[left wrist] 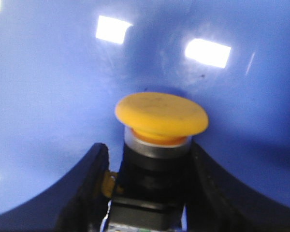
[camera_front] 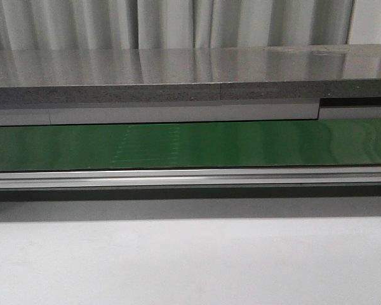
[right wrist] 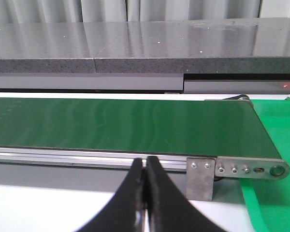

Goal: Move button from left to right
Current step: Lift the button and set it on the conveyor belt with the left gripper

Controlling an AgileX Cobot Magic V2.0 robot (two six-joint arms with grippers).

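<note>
The button [left wrist: 160, 113] shows only in the left wrist view: a round yellow-orange cap on a black body with a metal ring. My left gripper [left wrist: 147, 166] is shut on its black body, one black finger on each side, with the cap sticking out past the fingertips over a glossy blue surface [left wrist: 48, 96]. My right gripper [right wrist: 145, 166] is shut and empty, its fingers pressed together in front of the green conveyor belt [right wrist: 121, 125]. Neither gripper nor the button shows in the front view.
The green conveyor belt [camera_front: 190, 145] with its aluminium side rail [camera_front: 190, 176] runs across the front view, a grey stone-like ledge [camera_front: 178, 76] behind it. A white tabletop [camera_front: 190, 260] lies in front. The belt's end bracket [right wrist: 251, 170] and a green mat [right wrist: 275, 140] sit to the right.
</note>
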